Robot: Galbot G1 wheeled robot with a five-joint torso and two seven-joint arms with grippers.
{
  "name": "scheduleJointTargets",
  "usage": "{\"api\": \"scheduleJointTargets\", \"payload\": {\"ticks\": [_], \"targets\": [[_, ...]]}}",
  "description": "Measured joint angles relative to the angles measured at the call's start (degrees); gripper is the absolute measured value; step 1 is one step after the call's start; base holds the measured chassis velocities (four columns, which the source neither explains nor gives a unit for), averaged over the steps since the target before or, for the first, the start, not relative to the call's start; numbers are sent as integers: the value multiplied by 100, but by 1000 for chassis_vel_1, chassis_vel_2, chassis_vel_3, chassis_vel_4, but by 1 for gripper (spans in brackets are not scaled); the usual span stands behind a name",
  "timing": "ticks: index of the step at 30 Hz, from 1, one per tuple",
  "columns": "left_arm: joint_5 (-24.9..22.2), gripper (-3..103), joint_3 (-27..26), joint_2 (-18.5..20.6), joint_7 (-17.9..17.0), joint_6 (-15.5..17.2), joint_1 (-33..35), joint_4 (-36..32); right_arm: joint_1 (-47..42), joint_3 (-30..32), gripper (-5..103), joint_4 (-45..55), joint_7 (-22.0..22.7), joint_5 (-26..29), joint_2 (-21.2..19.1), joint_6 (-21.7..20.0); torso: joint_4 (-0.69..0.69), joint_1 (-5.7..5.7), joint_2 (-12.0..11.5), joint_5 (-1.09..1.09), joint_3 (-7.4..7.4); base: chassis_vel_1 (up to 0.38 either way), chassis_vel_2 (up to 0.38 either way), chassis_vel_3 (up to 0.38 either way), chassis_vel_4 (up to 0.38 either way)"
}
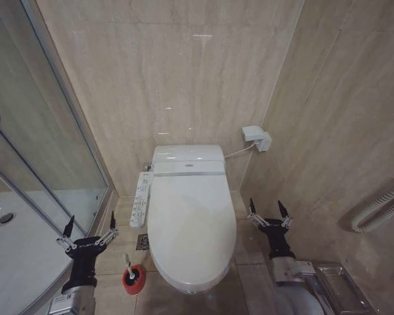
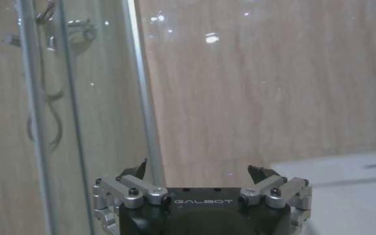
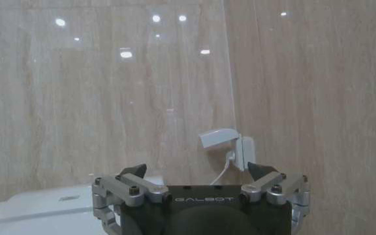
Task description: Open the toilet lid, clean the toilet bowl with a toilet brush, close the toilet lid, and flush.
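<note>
Both claws gape wide, left gripper (image 1: pixel 87 231) lower left, right gripper (image 1: pixel 270 211) lower right; the glossy toilet lid (image 1: pixel 190 216) may slip from a fingertip.

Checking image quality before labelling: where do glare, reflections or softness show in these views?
Head view: soft sheen on the closed toilet lid, faint highlights on the wall tiles. Left wrist view: bright specks on the tile, reflections in the shower glass, overall soft. Right wrist view: ceiling-light spots on the glossy tile, wall socket reasonably clear.

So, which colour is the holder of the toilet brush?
Red; the toilet brush holder shows best in the head view.
</note>
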Motion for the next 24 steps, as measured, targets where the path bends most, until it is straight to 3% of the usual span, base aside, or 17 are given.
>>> {"api": "scheduleJointTargets", "payload": {"ticks": [11,14,18,21,22,24], "targets": [[-93,100,-75,21,98,-231,-71,216,0,0,100,0,0,0,0,0,0,0,0,2,0,0,0,0,0],[-300,100,-99,100,377,-451,-193,393,0,0,100,0,0,0,0,0,2,0,0,3,0,0,0,0,0],[-921,100,-165,339,1214,-1085,-568,895,0,0,100,0,0,0,0,0,-2,0,0,1,0,0,0,0,0],[-1007,100,-163,360,1298,-1123,-599,945,0,0,100,0,0,0,1,0,1,0,0,2,0,0,0,0,0],[-1189,100,-101,386,1355,-1003,-683,991,0,0,100,0,0,0,0,0,6,0,0,5,0,0,0,0,0],[-1298,100,0,392,1351,-869,-814,1005,1,-1,100,0,0,0,0,0,2,0,0,1,0,0,0,0,0]]}}
